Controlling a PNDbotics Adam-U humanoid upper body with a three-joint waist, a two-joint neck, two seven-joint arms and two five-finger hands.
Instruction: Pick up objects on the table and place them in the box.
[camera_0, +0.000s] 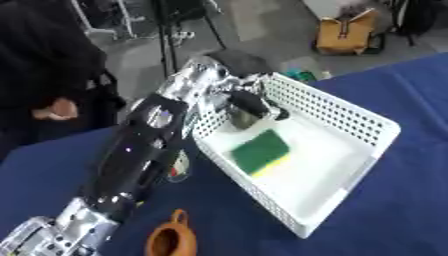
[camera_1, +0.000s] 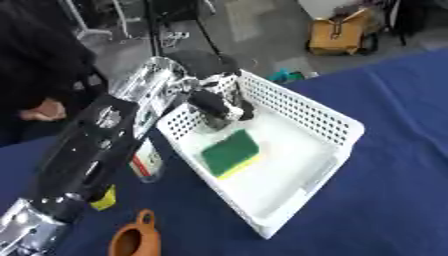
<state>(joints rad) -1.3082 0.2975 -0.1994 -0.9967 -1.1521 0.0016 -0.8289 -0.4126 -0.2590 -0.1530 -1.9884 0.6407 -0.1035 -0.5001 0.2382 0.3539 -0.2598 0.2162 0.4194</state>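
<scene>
Sponge (camera_0: 261, 150) flat on box (camera_0: 350, 112) floor; left hand (camera_0: 248, 105) above box's far corner, fingers curled round a small object, contents unclear, ready for release

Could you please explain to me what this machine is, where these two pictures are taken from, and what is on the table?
Both pictures come from a stereo camera in a humanoid robot's head, looking down at its work, so they show nearly the same thing. The black and silver limb entering from the lower left is the robot's left arm. Its left hand reaches into the far corner of a white perforated basket standing on a blue table. The fingers seem curled round a small shiny object, though I cannot identify it. A green and yellow sponge already lies in the basket. On the table beside the arm are a brown clay pot, a small yellow item and a red and white can. The right hand is not visible.
</scene>
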